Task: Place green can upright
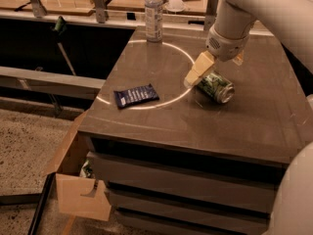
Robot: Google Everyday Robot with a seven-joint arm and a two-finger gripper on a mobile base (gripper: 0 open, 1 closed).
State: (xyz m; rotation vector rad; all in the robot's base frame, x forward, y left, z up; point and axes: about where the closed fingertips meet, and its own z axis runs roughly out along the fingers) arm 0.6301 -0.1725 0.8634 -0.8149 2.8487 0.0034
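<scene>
The green can (215,86) lies on its side on the grey table (161,116), right of centre, its silver end facing front right. My gripper (218,65) hangs just above the can's far end. One tan finger (198,70) reaches down at the can's left. The other finger (238,58) shows only partly, behind the wrist on the right. The fingers stand apart, open, and hold nothing.
A dark blue snack packet (136,95) lies at the table's left front. A clear plastic bottle (153,14) stands at the back edge. A bright ring of light (168,47) marks the tabletop. A cardboard box (80,190) sits on the floor at the lower left.
</scene>
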